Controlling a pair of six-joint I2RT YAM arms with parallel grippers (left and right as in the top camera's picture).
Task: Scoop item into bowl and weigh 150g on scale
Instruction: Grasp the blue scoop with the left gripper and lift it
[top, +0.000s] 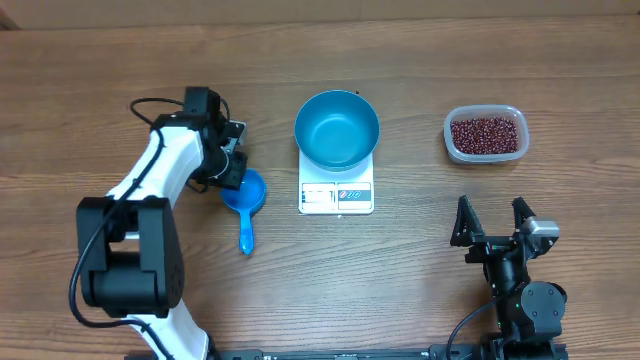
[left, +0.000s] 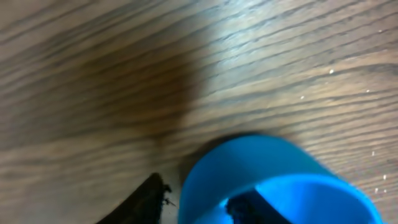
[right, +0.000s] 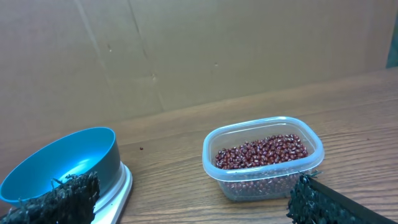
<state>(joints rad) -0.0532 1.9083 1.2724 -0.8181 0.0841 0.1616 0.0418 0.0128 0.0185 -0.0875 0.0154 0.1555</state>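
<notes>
The left end effector (top: 235, 172) straddles the cup wall of the scoop (top: 246, 205), grip unclear, handle pointing near. The beans (top: 486, 135) lie far right, nearer the wide-open, empty right end effector (top: 490, 204).

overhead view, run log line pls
left gripper: at small blue scoop; right gripper: open; round blue bowl: empty, on white square scale; red-brown beans: in clear plastic tub

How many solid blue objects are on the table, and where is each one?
2. The blue bowl sits on the white scale in the middle. The small blue scoop lies on the table left of the scale. The left arm could hide another.
</notes>
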